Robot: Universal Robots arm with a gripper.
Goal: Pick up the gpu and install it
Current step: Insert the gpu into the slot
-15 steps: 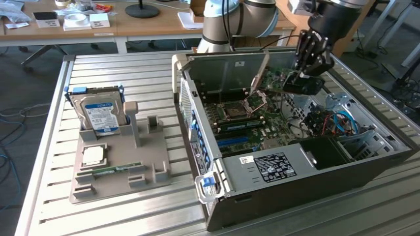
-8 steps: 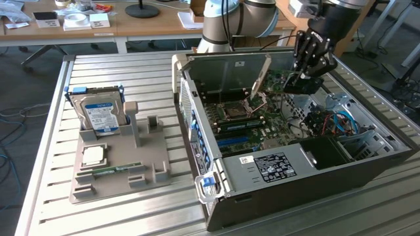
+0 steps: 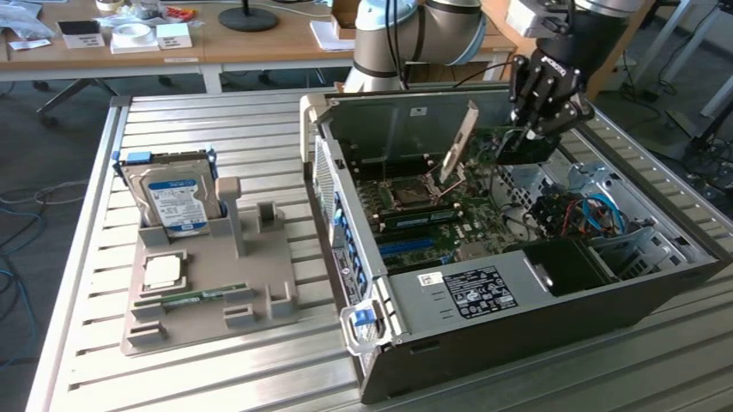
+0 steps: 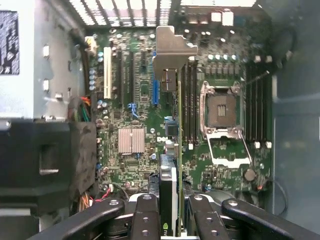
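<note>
Nearest, at the front of the slatted metal table [image 3: 172, 386], an open computer case [image 3: 516, 330] lies on its side. Beside it, toward the exterior view's left, a grey tray [image 3: 195, 330] carries a memory stick [image 3: 195, 298] and, upright at its far end, a hard drive [image 3: 178, 202]. Farther in, the motherboard [image 3: 430, 215] lines the floor of the case. Over it hangs the gripper [image 3: 530, 129], its fingers [image 4: 145, 215] partly closed on the two faces of the gpu [image 4: 169, 182]. Seen edge-on from the wrist view, the gpu is a thin dark card with a silver metal bracket [image 4: 172, 47] at the end away from the fingers. It lines up between a square silver heat sink [image 4: 131, 140] and the processor socket [image 4: 222, 112]. From the exterior view the bracket tilts over the socket. Farthest, a wooden desk [image 3: 263, 43] stands behind the table.
</note>
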